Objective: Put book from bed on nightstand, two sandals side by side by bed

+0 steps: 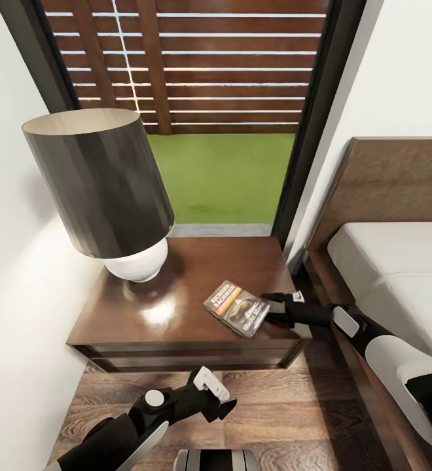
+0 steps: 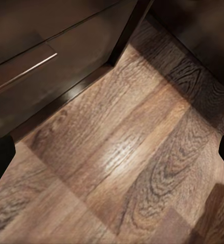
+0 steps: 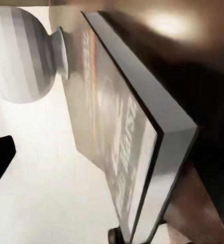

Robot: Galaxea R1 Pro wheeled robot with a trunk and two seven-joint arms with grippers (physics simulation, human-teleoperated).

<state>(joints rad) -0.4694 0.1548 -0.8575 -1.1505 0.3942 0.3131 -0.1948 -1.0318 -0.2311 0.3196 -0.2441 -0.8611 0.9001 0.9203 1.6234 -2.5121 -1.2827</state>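
on the nightstand (image 1: 177, 307), toward its front corner nearest the bed (image 1: 399, 261), lay the book (image 1: 237, 308), flat on the glossy dark top and well apart from the lamp (image 1: 105, 190) with its black shade and round white base; the right end effector (image 1: 268, 309) sat at the book's bed-side edge, touching it or very nearly so, and whether its fingers were pinching the book or already eased off it i cannot tell (the right wrist view gave only the book's corner close up and a dark finger at the frame's edge); the left end effector (image 1: 217, 392) hung low over the wood-plank floor (image 2: 122, 168) in front of the nightstand, holding nothing, its two dark fingers showing far apart at either side of the left wrist view, so it looked spread.

the book looked like a thin paperback, so probably light, a little flexible across the cover yet stiff enough along its edge; the cover seemed smooth and could slide on the polished top; the sensible hold would be across the thickness at the free edge toward the bed, not from above.

its look: dark cover, white title lettering, an orange band, a greyish picture below; pale page edges showed in the right wrist view (image 3: 142, 112).
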